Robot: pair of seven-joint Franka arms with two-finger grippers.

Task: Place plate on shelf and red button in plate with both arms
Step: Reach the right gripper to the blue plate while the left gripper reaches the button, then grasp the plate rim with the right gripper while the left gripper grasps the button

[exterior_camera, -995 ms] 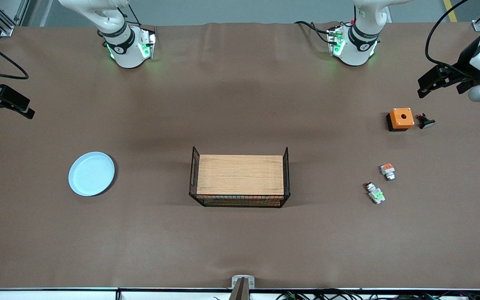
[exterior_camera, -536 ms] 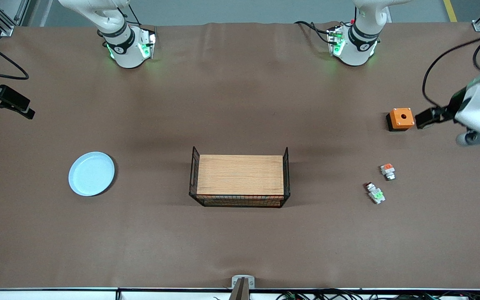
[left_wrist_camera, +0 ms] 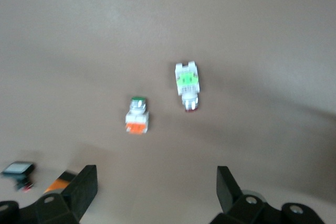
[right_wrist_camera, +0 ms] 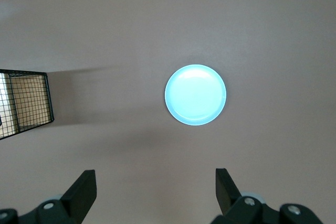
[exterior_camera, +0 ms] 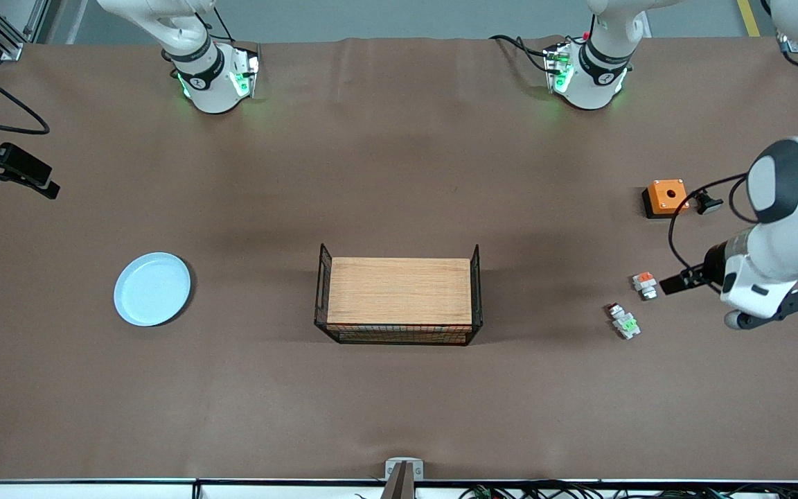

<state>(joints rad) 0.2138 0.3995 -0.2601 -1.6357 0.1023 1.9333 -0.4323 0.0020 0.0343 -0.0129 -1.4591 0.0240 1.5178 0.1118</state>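
Note:
The pale blue plate lies flat toward the right arm's end of the table, and in the right wrist view the plate lies ahead of my open right gripper. That right gripper hangs over the table edge, apart from the plate. The red button, white with a green block, lies on its side toward the left arm's end. My left gripper is over bare table beside the white parts, open and empty. The left wrist view shows the red button ahead of the left gripper.
A wire basket with a wooden board inside stands mid-table. A white part with an orange top lies just beside the red button. An orange box and a black button sit farther from the front camera.
My left arm has swung from over the orange box and black button to over the table beside the small white parts. The right arm has stayed still.

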